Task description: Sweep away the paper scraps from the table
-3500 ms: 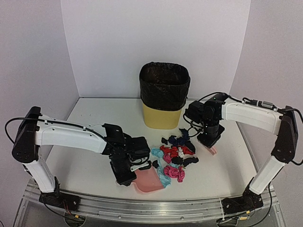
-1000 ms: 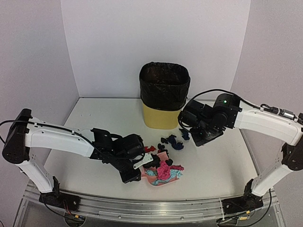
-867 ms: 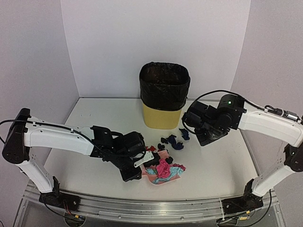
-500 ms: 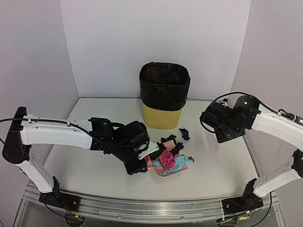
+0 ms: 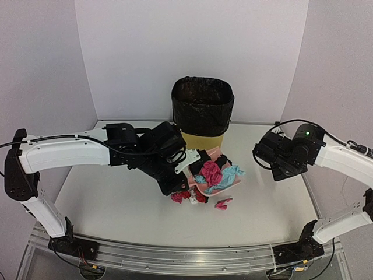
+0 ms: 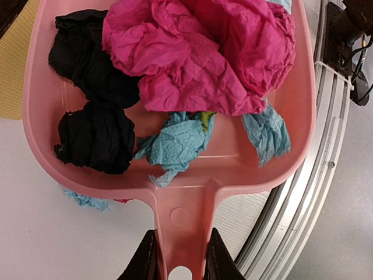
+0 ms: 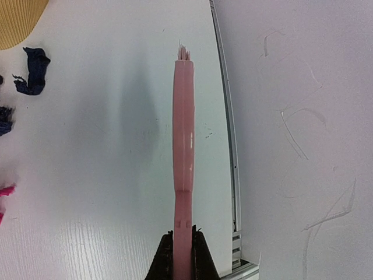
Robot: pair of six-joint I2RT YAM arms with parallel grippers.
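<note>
My left gripper (image 6: pixel 179 265) is shut on the handle of a pink dustpan (image 6: pixel 233 169), held in the air just in front of the bin (image 5: pixel 202 116). The pan carries paper scraps: a big magenta one (image 6: pixel 198 52), black ones (image 6: pixel 96 137) and light blue ones (image 6: pixel 175 146). On the table (image 5: pixel 116 198) under the pan lie red and white scraps (image 5: pixel 186 196) and a pink scrap (image 5: pixel 222 203). A navy scrap (image 7: pixel 33 71) lies further back near the bin. My right gripper (image 7: pixel 182 256) is shut on a pink brush (image 7: pixel 183 146), off at the right side of the table.
The yellow bin with a black liner stands at the back centre. The table's right edge rail (image 7: pixel 228 146) and the white side wall (image 7: pixel 303 116) run close beside the brush. A metal rail (image 5: pixel 175 256) runs along the front edge.
The left arm has lifted the loaded dustpan off the table and carried it back toward the bin. A few scraps now lie on the table beneath it. The right arm drew away rightward.
</note>
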